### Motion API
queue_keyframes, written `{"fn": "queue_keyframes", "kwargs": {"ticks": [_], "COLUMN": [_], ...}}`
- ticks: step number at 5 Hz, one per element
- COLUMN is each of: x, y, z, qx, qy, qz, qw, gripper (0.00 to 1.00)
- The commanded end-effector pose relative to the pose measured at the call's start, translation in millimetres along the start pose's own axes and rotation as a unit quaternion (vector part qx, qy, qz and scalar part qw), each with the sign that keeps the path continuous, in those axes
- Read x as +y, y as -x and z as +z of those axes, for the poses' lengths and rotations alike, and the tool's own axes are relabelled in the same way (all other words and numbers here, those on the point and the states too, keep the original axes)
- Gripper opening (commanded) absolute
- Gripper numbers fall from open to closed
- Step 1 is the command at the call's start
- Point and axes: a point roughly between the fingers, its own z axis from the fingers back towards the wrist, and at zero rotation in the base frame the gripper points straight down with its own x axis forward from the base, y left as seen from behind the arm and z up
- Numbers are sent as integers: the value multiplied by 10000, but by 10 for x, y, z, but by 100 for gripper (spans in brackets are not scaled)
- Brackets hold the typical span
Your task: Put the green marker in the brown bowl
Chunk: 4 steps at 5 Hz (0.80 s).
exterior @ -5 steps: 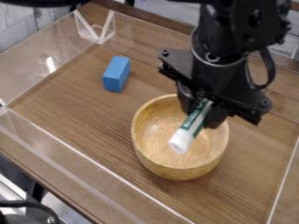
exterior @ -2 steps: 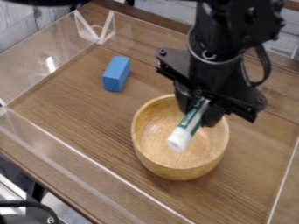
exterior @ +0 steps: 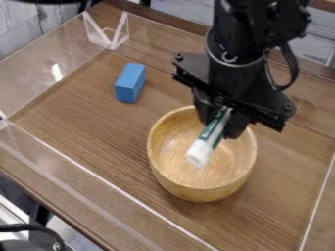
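Gripper (exterior: 220, 120), matte black, clamps the green marker (exterior: 207, 139), a slim white barrel tilted above the brown bowl (exterior: 164, 167); we note its thick grained wooden rim. Blue block (exterior: 129, 82) sits at ten o'clock of the bowl.

Grained wooden brown bowl (exterior: 199, 165); smooth plastic-looking green marker (exterior: 209, 140); wood-grain tabletop (exterior: 78, 137); matt black gripper (exterior: 225, 110)
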Motion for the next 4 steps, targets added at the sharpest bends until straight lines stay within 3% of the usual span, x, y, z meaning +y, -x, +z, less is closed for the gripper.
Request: {"fn": "queue_keyframes", "kwargs": {"ticks": [1, 2, 4], "x": [20, 56, 159], "y": [-93, -104, -163], "z": [70, 57, 155], "qx": [-160, -143, -194], "qy": [83, 59, 9], "qz": [94, 104, 136], "qw": [9998, 9998, 9997], "gripper": [100, 0, 0]}}
